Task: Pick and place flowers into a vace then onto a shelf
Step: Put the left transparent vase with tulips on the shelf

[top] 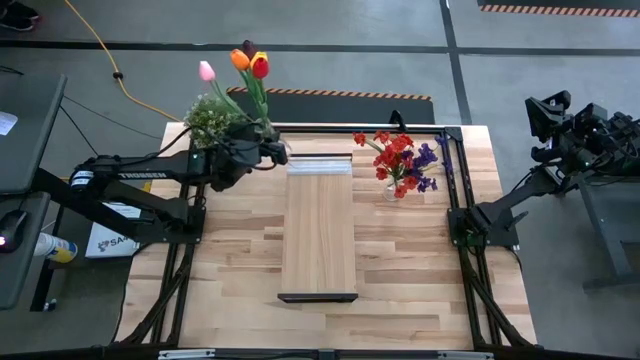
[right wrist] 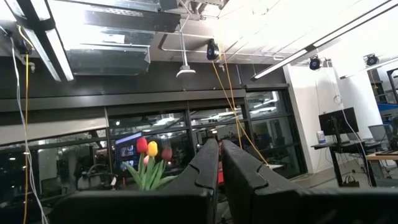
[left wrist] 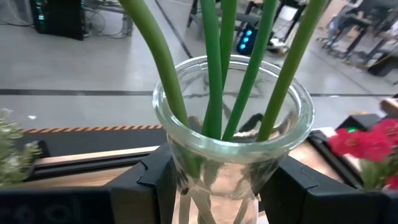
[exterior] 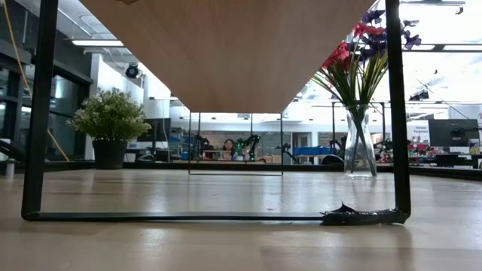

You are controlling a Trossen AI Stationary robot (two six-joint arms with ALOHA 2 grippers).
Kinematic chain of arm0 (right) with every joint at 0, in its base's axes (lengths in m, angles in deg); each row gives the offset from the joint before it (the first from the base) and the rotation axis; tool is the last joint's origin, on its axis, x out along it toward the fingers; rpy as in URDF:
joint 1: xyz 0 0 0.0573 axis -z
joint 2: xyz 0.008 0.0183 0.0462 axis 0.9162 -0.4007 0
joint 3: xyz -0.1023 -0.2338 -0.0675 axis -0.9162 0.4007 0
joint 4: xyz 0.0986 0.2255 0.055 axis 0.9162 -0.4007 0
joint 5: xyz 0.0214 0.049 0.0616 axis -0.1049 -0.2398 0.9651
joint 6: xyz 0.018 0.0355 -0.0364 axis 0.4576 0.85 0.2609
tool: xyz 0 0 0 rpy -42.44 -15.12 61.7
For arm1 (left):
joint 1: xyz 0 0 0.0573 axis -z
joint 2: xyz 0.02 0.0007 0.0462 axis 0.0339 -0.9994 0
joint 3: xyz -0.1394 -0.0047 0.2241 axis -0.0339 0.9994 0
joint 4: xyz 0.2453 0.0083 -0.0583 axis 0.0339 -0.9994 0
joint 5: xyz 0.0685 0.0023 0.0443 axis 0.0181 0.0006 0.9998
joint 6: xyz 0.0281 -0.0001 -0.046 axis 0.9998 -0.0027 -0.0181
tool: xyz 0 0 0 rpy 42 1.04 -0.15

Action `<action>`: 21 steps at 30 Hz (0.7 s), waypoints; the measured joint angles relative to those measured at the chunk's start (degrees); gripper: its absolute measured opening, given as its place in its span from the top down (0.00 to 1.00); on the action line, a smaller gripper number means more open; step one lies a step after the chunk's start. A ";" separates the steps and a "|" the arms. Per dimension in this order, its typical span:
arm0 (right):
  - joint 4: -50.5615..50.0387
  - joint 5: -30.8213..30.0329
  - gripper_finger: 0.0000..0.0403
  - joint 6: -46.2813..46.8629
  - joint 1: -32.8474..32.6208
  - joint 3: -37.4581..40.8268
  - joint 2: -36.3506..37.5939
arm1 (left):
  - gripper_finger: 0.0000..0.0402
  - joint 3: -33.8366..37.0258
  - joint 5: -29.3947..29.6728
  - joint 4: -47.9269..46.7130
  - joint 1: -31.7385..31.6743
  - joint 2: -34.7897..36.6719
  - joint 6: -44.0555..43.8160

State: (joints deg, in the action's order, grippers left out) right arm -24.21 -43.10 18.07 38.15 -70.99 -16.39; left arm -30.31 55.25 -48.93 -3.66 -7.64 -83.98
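Two arms are showing in the high view: my left gripper (top: pixel 268 150) is reaching in at the table's far left corner, fingers clamped on the glass vase (top: pixel 266 133) that holds the tulips (top: pixel 250 62), while my right gripper (top: pixel 548 112) is parked off the table to the right, raised and idle. Just beside the vase the potted plant (top: pixel 210 118) is standing, and the shelf (top: pixel 320 225) is lying along the middle of the table (top: pixel 240 250), with a second vase of red and purple sprays (top: pixel 402 160) near its far right end. In the low view the shelf is spanning overhead on its black frame (exterior: pixel 397 113); the sprays and their vase are standing beyond it on the right, the potted plant on the left. In the left wrist view my two fingers (left wrist: pixel 140 186) are pressing the vase wall from either side, below the rim (left wrist: pixel 233 134), with five green stems rising out of it. In the right wrist view my right fingers (right wrist: pixel 214 168) are lying together on nothing, pointing toward the ceiling. I am judging the glass to be hard, smooth, slippery and breakable; the stems are light and flexible but top-heavy. Hold should be taken on the vase body, kept upright, never on the stems.
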 joint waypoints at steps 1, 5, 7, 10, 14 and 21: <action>0.00 0.00 0.97 0.00 0.00 0.01 0.00 | 0.48 0.00 -0.18 0.80 0.00 0.00 0.21; 0.00 -0.02 0.97 0.00 0.00 0.02 0.00 | 0.48 0.00 -1.26 3.11 0.00 0.00 0.34; 0.00 -0.01 0.97 0.00 0.00 0.01 0.00 | 0.48 0.00 -1.70 3.67 0.00 0.00 0.34; 0.00 -0.02 0.97 -0.02 -0.02 0.00 0.00 | 0.48 0.00 -2.70 4.46 0.00 0.00 0.36; 0.00 -0.01 0.97 -0.02 0.00 0.01 0.00 | 0.48 0.00 -4.14 7.57 0.02 -0.02 1.39; 0.00 0.00 0.97 -0.02 0.00 0.00 0.00 | 0.48 0.00 -3.74 10.22 1.98 -0.24 2.72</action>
State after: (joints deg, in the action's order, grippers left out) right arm -24.21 -43.11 18.05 38.15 -70.99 -16.39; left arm -30.31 51.51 -38.71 -1.68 -7.87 -81.26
